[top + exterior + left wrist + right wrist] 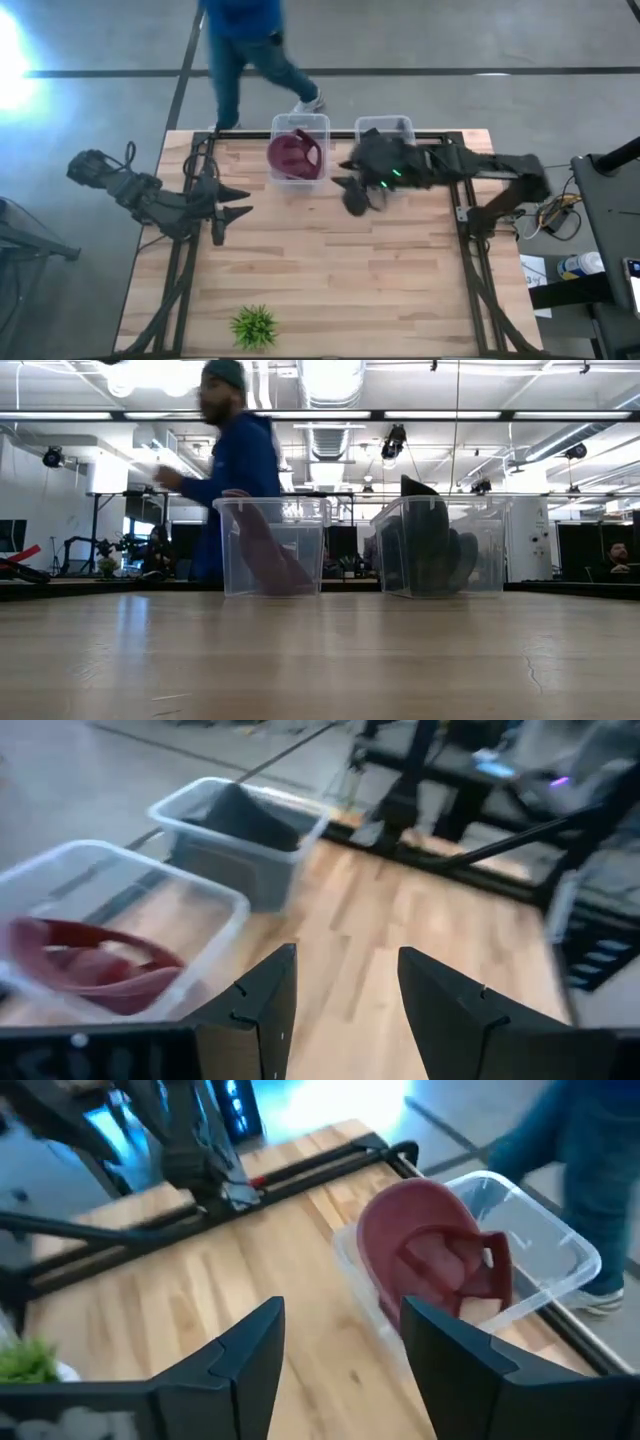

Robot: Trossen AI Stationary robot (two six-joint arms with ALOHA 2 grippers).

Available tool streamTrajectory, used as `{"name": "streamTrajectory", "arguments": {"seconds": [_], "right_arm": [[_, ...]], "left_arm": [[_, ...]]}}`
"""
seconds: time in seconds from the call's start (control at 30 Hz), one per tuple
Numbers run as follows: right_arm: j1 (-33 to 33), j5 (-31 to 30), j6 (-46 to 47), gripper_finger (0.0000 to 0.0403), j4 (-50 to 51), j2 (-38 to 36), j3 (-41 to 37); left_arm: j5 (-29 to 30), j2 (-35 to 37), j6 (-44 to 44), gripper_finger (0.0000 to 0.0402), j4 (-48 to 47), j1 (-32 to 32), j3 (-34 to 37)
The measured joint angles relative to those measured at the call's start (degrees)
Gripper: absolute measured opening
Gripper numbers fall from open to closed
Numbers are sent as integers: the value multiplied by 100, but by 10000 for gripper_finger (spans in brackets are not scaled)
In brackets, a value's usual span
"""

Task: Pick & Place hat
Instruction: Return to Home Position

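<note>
One dark-red fabric cap sits crumpled in the left clear plastic bin at the table's far edge; the left gripper, spread and empty, hangs well apart, the right gripper, likewise spread, nearer.

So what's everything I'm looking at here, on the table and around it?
table: one, light wood, under everything
left bin: one, clear plastic, far edge of the table
right bin: one, clear plastic, beside the left bin
red cap: one, dark red, inside the left bin
black caps: count unclear, dark, inside the right bin
plant: one, green, near edge of the table
person: one, blue top and jeans, on the floor behind the table
left gripper: one, black, open, over the table's left side
right gripper: one, black, open, beside the right bin
</note>
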State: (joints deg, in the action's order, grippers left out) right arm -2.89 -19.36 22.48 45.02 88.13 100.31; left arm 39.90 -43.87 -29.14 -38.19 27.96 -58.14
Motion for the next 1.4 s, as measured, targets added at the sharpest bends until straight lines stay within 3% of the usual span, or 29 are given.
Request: {"name": "streamTrajectory", "arguments": {"seconds": [0.17,0.33,0.5,0.63,0.73,0.87,1.03,1.17,1.4], "right_arm": [[-583,-895,454,175,-1051,-1216,-1786],[-803,-1809,649,169,-364,-2339,-2821],[-858,-1633,2363,168,367,-3414,-3430],[-978,-1320,1867,167,-605,-4154,-4204],[-985,-707,1161,167,-1980,-4566,-4982],[-990,-404,609,166,-3138,-4930,-5777],[-977,-967,644,166,-3172,-5267,-6262],[-986,-1038,623,166,-3171,-5351,-6589],[-985,-1051,623,166,-3173,-5314,-7041]], "left_arm": [[-368,797,312,169,1272,-164,1318],[-378,1552,64,169,1228,-296,2028],[15,2542,-82,169,344,-298,2156],[39,3344,-135,169,126,-300,2170],[-457,3764,137,169,115,-295,2235],[-516,4120,384,169,575,-298,2455],[-563,4184,466,169,1173,-296,2982],[-577,4188,448,169,1858,-298,3347],[-449,4187,1293,169,3620,-297,3510]]}}
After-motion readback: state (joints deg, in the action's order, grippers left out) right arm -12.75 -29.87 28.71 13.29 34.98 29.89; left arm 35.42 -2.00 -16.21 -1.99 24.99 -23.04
